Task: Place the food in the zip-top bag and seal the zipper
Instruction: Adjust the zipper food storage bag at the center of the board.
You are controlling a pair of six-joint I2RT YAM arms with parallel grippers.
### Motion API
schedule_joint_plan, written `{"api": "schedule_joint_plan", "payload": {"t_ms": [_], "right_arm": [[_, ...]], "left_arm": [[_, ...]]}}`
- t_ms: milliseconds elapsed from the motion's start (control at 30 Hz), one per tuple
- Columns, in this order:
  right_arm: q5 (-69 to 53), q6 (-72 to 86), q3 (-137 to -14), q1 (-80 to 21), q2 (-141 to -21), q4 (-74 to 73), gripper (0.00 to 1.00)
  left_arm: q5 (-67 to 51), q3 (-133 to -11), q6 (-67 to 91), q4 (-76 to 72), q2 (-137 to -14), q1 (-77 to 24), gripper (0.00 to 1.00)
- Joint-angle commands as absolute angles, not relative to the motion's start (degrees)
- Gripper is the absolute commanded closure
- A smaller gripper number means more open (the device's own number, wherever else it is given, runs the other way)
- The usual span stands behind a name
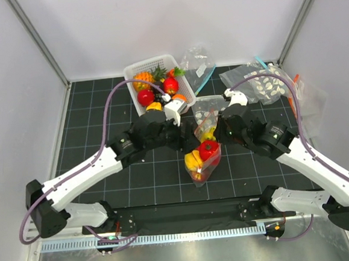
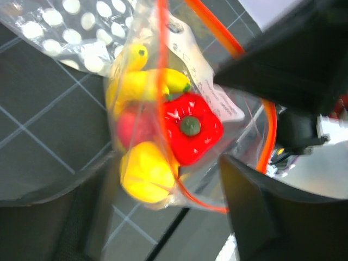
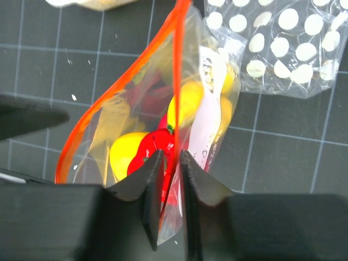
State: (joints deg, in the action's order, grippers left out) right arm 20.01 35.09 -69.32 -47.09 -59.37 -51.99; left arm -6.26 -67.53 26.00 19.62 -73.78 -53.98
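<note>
On the dark gridded desk, between both arms: clear crinkly zip-top bag, holding a glossy red toy fruit and a yellow banana bunch. Along the mouth, orange-red zip strip gaping. On the bag wall, white rectangular label, print too small to read. Spread wide astride the bag: left end effector. Narrowed around the zip strip: right end effector; clamped or not, cannot tell.

Orange-red zipper, red and yellow food, white-dotted clear bag
</note>
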Motion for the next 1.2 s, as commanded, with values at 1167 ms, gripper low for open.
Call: {"api": "schedule_joint_plan", "payload": {"t_ms": [1167], "right_arm": [[36.6,48.3,-64.7,-46.8,-59.8,-35.5,0.99]], "left_arm": [[16.3,-43.3,23.7,-5.8,-61.2,-71.8,0.14]]}}
